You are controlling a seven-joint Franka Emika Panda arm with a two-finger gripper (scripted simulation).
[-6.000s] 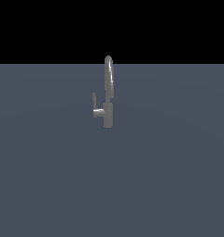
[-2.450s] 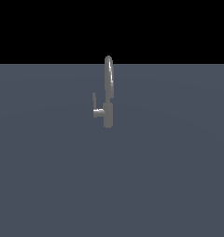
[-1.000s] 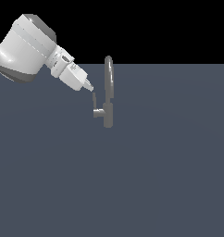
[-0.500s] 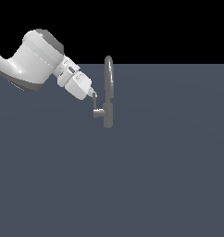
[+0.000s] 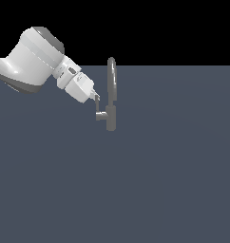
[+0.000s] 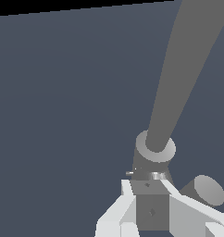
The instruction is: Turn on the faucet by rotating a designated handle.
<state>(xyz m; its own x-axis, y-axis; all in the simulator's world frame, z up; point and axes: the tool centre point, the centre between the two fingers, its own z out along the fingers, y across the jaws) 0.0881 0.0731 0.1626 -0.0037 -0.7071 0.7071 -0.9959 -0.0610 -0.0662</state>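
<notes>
The faucet [image 5: 110,118] is a small grey tap with a tall arched spout [image 5: 111,80], standing alone on a dark grey surface. Its handle [image 5: 100,115] is a short stub on the side facing the exterior view's left, with a thin lever rising from it. My gripper [image 5: 96,98] comes in from the exterior view's left and sits at the top of that lever. In the wrist view the white fingers [image 6: 117,214] flank the grey handle [image 6: 152,208] on both sides and touch it. The spout [image 6: 188,69] rises from the faucet body [image 6: 155,150] just beyond.
The flat dark grey surface [image 5: 159,190] stretches all around the faucet. My white arm [image 5: 36,61] fills the upper part of the exterior view's left.
My arm came in from the exterior view's left, moved right and downward, and its fingers closed in on the lever top. The faucet and its handle look unmoved.
</notes>
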